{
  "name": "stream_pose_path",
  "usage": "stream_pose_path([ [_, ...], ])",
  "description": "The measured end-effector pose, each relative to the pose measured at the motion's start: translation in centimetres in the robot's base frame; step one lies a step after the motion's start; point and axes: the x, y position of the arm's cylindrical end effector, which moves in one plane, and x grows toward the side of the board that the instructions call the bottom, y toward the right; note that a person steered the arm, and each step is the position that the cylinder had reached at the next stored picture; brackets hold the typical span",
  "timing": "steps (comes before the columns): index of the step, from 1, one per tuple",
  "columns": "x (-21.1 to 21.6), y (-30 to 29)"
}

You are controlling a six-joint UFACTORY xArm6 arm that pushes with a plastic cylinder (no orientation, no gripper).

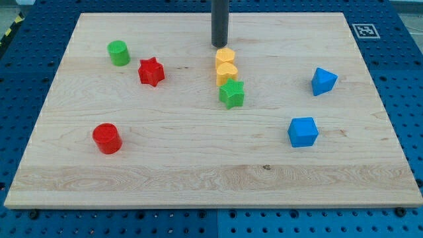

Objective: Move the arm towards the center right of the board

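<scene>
Eight small coloured blocks lie scattered. At the view's upper left, a green cylinder point(119, 53) stands near a red star point(151, 71). A red cylinder point(106, 138) sits alone at lower left. Near the top centre, a yellow hexagon point(225, 56), yellow heart point(227, 71) and green star point(232, 94) form a touching column. At the right sit a blue wedge point(323, 80) and, below it, a blue cube point(303, 131).

My tip point(219, 45) rests on the pale wooden board point(198, 172), just above the yellow hexagonal block point(225, 56). Below that sit a yellow heart block point(226, 71) and a green star block point(232, 94).
</scene>
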Motion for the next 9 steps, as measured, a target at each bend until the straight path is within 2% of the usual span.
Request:
stream_pose_path([
  [2,0.3,3.9],
  [6,1.5,4.6],
  [9,2.3,9.2],
])
